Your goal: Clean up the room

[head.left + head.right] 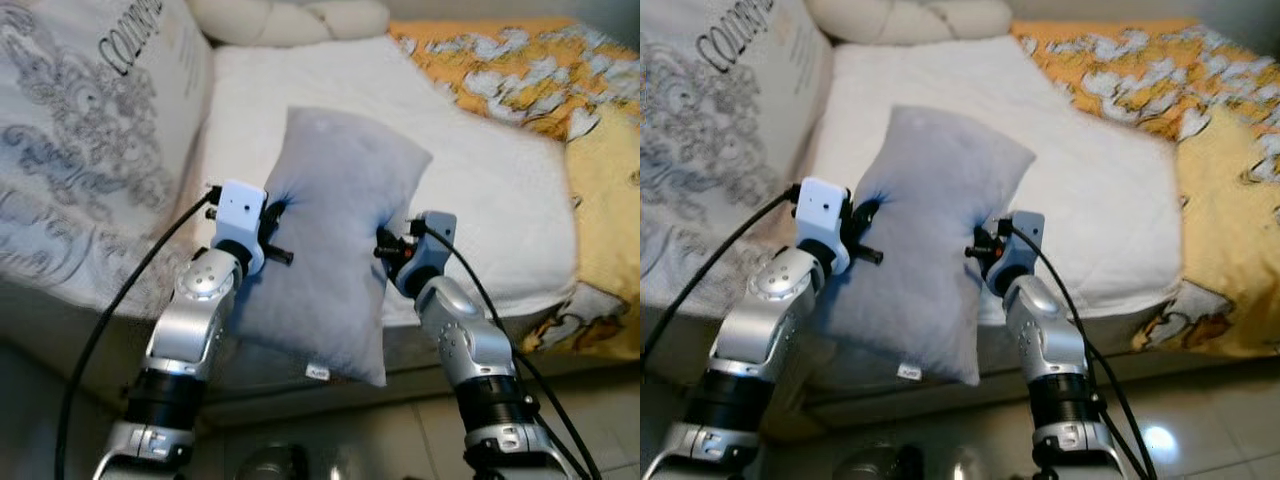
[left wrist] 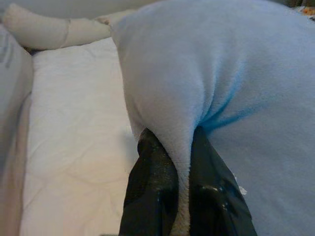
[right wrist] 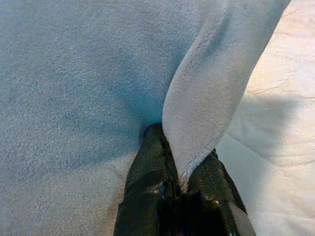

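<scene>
Pillow (image 1: 335,235) hangs pinched by its side folds in my left claw (image 2: 183,162) and right claw (image 3: 183,164) above the bed's front edge (image 1: 480,310); thin plush could slip free

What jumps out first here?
The grey pillow, held up over the foot of the bed, pinched on each side: left gripper and right gripper are both shut on its fabric. Beyond it, a yellow patterned blanket covers the bed's right side, and a large printed cushion stands at the left.
</scene>
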Controlling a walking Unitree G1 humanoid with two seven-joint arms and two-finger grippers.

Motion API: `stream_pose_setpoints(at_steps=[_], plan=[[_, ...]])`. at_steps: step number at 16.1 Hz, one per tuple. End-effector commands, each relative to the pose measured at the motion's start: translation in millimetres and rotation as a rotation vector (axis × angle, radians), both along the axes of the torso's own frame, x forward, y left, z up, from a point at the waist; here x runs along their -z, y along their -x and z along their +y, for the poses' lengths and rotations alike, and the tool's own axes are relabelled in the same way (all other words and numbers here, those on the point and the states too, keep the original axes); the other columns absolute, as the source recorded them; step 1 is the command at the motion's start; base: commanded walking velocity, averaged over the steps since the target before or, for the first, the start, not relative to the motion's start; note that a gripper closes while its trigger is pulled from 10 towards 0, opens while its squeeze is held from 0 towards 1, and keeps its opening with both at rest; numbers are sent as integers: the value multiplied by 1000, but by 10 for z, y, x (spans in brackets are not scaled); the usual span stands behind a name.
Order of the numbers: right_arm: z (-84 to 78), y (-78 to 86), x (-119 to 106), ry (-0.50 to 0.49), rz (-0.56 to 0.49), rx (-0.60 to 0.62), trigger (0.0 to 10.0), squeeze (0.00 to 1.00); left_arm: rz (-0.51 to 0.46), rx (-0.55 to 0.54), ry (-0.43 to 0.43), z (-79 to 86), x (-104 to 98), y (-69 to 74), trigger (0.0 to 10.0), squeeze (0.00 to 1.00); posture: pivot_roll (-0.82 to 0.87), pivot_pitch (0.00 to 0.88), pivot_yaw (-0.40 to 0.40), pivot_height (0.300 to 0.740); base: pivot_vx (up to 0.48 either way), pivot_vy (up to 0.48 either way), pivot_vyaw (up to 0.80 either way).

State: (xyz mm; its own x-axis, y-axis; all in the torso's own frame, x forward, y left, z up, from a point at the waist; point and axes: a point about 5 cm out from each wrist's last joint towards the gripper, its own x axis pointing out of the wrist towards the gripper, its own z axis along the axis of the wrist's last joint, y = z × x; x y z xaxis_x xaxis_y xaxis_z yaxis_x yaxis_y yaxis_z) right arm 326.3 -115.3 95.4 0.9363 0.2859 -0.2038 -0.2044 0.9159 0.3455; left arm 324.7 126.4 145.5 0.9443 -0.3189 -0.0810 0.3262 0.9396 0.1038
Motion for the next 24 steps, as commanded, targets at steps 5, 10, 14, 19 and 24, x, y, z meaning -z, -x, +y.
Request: stream_pose_setpoints(at_steps=[5,10,14,19,24], plan=[[-6,-89,-91,18,-35,-19,10000,0,-52,-42,3,80,-124,-61,10000,0,104,0,16,740,234,0,0],[-1,-123,-85,30,-32,-48,10000,0,-49,-57,3,101,-113,-58,10000,0,110,0,11,740,328,0,83],[-11,-163,-81,42,-29,-59,10000,0,-48,-73,1,129,-116,-60,10000,0,113,0,11,740,344,0,483],[24,-163,-53,44,-26,-76,10000,0,-47,-82,1,139,-115,-61,10000,0,116,0,10,740,349,0,519],[-36,-165,-32,35,-22,-39,10000,0,-43,-76,1,129,-106,-63,10000,0,114,0,13,740,350,0,0]])
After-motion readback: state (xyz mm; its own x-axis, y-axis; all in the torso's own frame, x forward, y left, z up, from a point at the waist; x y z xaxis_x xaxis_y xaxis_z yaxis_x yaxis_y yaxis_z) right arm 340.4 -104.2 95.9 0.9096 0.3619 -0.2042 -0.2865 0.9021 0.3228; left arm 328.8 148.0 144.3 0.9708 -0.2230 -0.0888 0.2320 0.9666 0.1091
